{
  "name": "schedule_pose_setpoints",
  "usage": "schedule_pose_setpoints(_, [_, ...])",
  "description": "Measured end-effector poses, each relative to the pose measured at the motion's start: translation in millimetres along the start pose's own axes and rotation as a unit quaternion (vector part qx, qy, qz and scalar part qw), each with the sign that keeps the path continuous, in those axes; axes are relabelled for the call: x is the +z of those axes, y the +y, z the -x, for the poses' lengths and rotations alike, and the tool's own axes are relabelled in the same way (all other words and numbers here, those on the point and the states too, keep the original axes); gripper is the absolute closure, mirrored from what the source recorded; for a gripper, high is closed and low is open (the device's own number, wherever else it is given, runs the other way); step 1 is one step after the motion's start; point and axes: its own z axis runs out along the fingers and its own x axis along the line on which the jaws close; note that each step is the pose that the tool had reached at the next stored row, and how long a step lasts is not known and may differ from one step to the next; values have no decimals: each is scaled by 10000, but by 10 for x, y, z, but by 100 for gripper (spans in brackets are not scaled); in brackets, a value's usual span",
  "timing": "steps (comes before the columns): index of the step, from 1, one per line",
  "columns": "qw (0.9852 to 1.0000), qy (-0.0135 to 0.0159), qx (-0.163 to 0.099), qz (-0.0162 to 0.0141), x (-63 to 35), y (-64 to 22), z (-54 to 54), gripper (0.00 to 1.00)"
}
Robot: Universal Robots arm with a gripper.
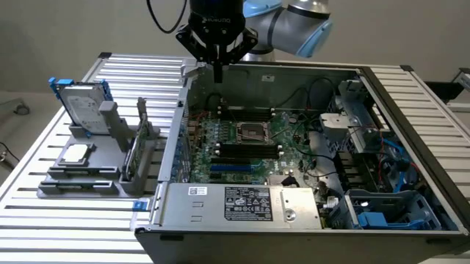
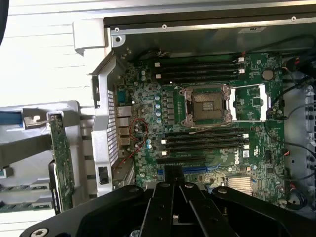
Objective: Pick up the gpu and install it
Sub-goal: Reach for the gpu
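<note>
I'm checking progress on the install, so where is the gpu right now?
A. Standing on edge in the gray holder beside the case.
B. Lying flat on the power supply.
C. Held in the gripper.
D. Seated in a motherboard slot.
A: the gpu stands on edge in the gray holder outside the case, and the shut gripper above the case's edge holds nothing.

exterior: high, angled down, mid-range over open computer case (image 1: 294, 80) | wrist: close, looking down | shared: motherboard (image 2: 207, 129)
</note>
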Motion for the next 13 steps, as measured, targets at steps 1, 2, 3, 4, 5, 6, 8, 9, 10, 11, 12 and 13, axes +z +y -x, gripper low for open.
schedule_pose_setpoints(1, [10000,0,0,0,0,0,0,89])
schedule_pose_setpoints(2, [10000,0,0,0,0,0,0,89])
schedule_pose_setpoints(3, [10000,0,1,0,0,0,0,89])
schedule_pose_setpoints(4, [10000,0,1,0,0,0,0,89])
schedule_pose_setpoints(5, [10000,0,1,0,0,0,0,89])
schedule_pose_setpoints(6, [10000,0,2,0,0,0,-3,89])
schedule_pose_setpoints(8, [10000,5,2,-3,-3,-3,-57,89])
schedule_pose_setpoints(9, [10000,11,2,-1,-3,-5,-93,89])
schedule_pose_setpoints(10, [10000,18,2,-2,-3,-7,-129,89])
schedule_pose_setpoints(11, [10000,27,3,-3,-4,-8,-165,89])
schedule_pose_setpoints(12, [10000,37,3,-4,-5,-9,-203,89])
schedule_pose_setpoints(13, [10000,47,3,-4,-5,-11,-243,89])
